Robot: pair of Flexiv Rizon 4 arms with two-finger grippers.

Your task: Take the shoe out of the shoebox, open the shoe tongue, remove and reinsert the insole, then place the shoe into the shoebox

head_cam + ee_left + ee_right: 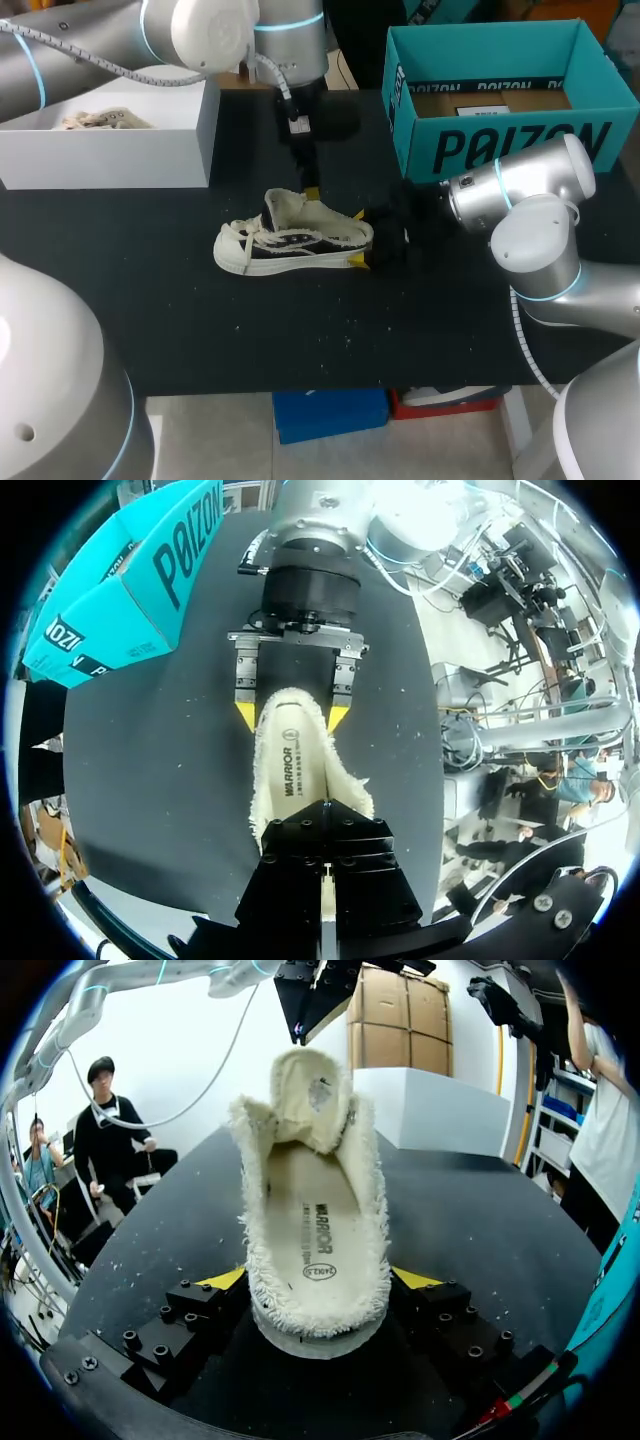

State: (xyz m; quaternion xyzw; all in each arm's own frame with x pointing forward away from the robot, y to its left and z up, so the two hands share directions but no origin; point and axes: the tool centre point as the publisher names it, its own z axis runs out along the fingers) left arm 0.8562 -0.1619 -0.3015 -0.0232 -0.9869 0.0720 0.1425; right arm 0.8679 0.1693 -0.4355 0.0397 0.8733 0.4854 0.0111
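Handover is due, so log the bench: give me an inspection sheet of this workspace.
Surface: black table, pale specks scattered on it.
Job's things: shoe on its sole mid-table, tongue raised, insole inside; white shoebox open, far left.
Clutter: teal box open, far right; a pale laced item in the white shoebox.
Grippers: right gripper holding the shoe's heel; left gripper above the tongue, grip unclear.
Cables: braided cable along the left arm.
Surroundings: people, cardboard boxes and shelving nearby.
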